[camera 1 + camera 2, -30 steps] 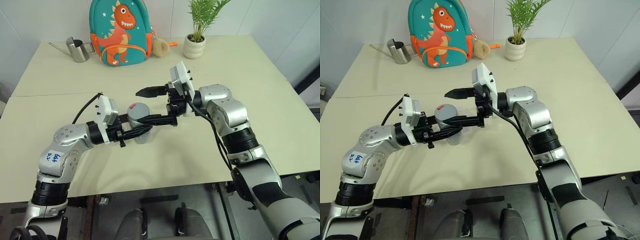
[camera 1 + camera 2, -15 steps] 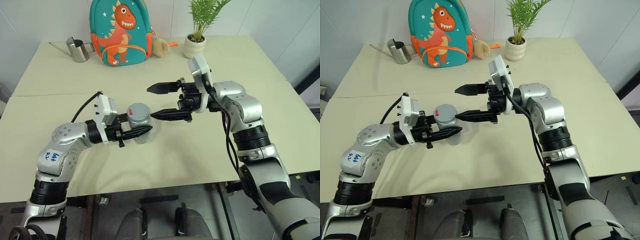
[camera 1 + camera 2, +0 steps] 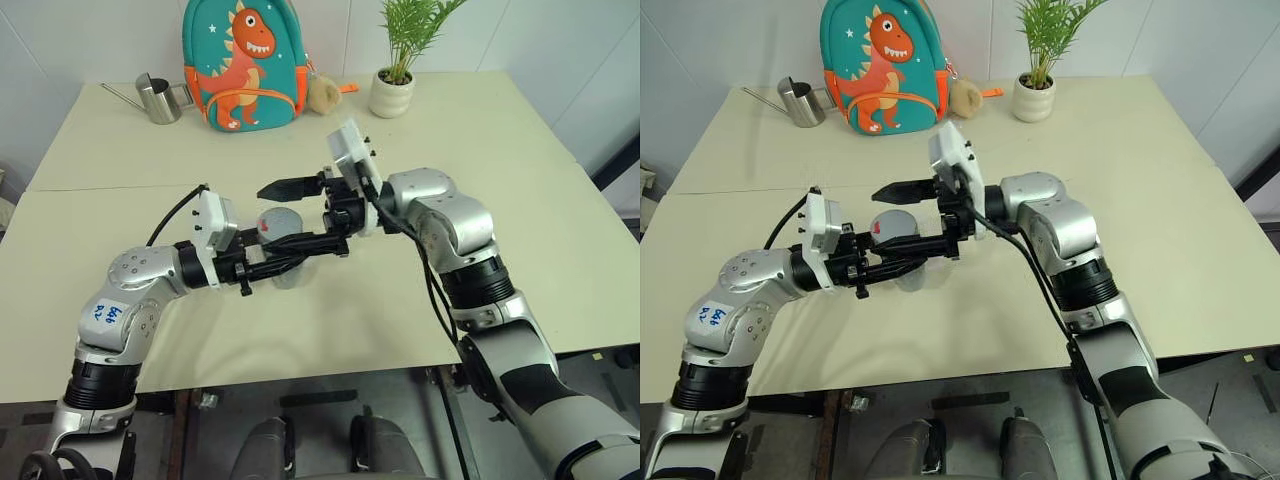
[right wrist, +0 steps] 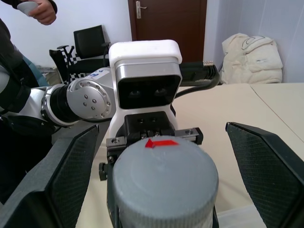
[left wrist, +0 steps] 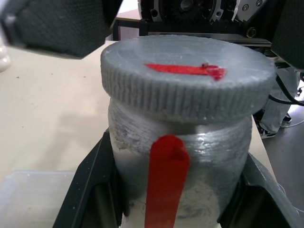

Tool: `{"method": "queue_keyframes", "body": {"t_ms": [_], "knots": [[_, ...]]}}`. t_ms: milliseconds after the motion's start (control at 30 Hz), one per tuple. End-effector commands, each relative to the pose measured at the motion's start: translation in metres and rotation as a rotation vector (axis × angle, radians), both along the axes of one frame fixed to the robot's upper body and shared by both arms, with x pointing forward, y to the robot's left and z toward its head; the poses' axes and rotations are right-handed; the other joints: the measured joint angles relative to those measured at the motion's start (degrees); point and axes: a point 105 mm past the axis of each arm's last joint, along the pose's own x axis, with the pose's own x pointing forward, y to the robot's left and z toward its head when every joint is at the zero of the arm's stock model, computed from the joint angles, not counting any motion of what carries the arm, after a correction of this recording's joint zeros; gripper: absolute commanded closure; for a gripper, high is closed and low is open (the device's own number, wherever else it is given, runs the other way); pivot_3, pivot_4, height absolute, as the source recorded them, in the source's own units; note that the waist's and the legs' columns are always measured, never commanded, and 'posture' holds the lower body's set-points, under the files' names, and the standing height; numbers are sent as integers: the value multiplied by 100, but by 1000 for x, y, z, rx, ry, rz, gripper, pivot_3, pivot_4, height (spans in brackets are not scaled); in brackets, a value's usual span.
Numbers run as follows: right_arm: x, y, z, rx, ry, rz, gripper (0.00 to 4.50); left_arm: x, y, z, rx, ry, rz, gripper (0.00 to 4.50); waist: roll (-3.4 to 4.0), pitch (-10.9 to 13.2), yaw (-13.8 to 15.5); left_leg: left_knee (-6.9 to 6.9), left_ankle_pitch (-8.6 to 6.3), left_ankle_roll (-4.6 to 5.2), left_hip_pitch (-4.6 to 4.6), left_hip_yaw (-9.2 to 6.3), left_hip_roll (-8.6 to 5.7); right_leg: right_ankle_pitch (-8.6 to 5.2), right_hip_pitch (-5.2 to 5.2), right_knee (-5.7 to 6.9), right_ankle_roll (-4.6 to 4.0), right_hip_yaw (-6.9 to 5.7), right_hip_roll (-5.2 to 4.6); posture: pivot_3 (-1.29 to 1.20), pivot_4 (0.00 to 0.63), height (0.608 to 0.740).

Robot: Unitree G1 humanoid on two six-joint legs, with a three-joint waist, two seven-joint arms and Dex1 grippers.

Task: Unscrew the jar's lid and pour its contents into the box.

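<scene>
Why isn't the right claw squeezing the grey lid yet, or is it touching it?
Apart. In the right wrist view, the right gripper stands wide open, and tabletop shows between each finger and the lid.

Arms: silver-grey housings, black joint rings, black cables along forearms. White camera block on each wrist. Left arm [image 3: 125, 300] carries a blue-inked white sticker; tool fingers [image 3: 285, 187] black, tapered.

The left gripper [image 3: 285, 263] is clamping the jar [image 5: 183, 175] between its jaws. The right gripper [image 3: 290, 214] is spreading wide, its fingers straddling the lid [image 4: 164, 173].
</scene>
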Motion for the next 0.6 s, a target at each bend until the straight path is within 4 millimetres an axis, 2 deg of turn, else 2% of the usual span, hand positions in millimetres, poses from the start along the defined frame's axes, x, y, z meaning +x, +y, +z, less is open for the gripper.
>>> {"method": "queue_keyframes", "body": {"t_ms": [33,133,167,233,367,433,600], "knots": [[-3,0,11,17,-40,11,11,-6,-4,10,-9,-52,-21,2578,0,0,-3,0,0,0,0,0,0,0,0,0,0,0,0,0,150,740],[-2,-1,11,21,-38,11,11,-5,-4,10,-10,-52,-21,2578,0,0,-4,-1,0,0,0,0,1,0,0,0,0,0,2,0,150,740],[-2,0,10,22,-38,11,187,-5,-4,10,-10,-52,-21,2578,0,0,-4,-1,0,0,0,0,1,0,0,0,0,0,2,0,150,740],[-1,-1,10,23,-36,10,611,-5,-3,10,-8,-54,-19,2578,0,0,-4,0,0,0,0,0,1,0,0,0,0,0,1,0,150,740],[-2,-1,8,21,-35,18,1941,-4,-2,11,-5,-56,-18,2578,0,0,-4,0,0,0,0,0,1,0,0,0,0,0,2,0,150,740],[-3,-2,8,25,-34,26,1958,-5,-2,11,-4,-56,-18,2578,0,0,-4,0,0,0,0,0,1,0,0,0,0,0,2,0,150,740],[-8,-7,24,114,57,65,1958,-5,-1,10,-1,-54,-17,2578,0,0,-4,0,0,0,0,0,1,0,0,0,0,0,1,0,150,740]]}}
